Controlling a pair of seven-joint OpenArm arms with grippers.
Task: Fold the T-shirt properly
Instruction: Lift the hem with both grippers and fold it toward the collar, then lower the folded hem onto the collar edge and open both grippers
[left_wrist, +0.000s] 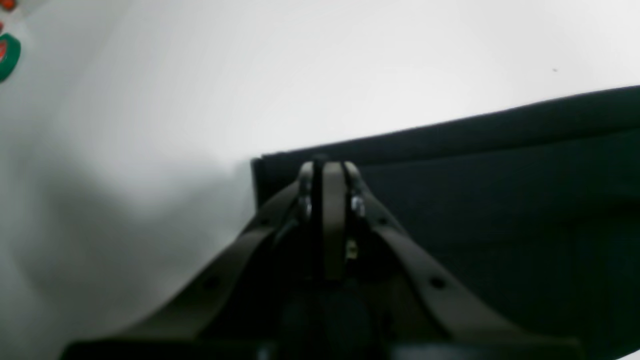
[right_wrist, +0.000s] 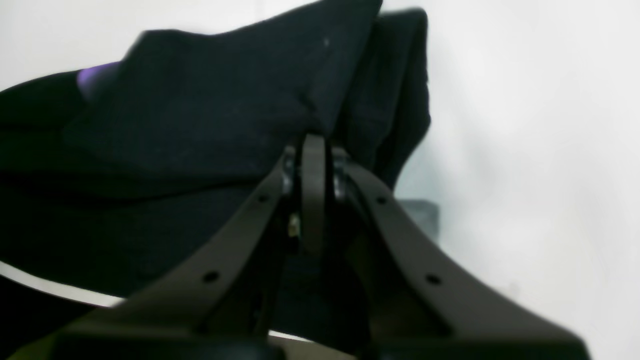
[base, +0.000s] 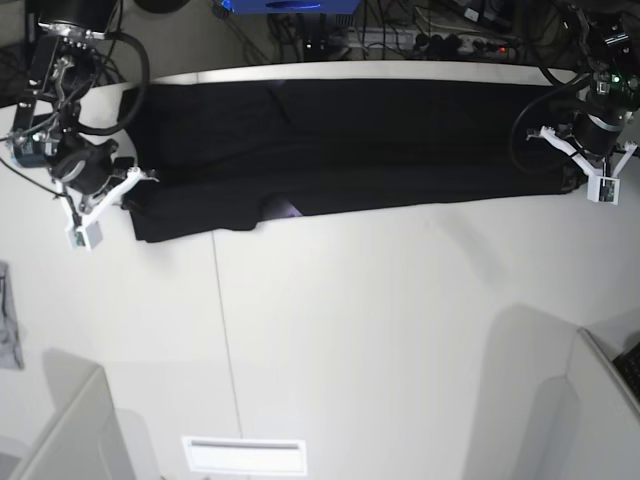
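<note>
The T-shirt (base: 340, 150) lies stretched in a long black band across the far part of the white surface (base: 380, 330), w/ a bit of purple print peeking out at its near edge. Left gripper (left_wrist: 327, 167) is pinched tight on the shirt's corner at one end. Right gripper (right_wrist: 312, 142) is clamped on a bunched-up fold at the other end, lifting it a bit off the surface.

The left claw (left_wrist: 327, 167) sits at the 6 o'clock side, its jaws pressed together over the corner of the black T-shirt (left_wrist: 500, 200); the cloth spreads toward 3 o'clock across the white surface (left_wrist: 250, 75); a blurred green-and-red object (left_wrist: 7, 55) lies at 10 o'clock.
</note>
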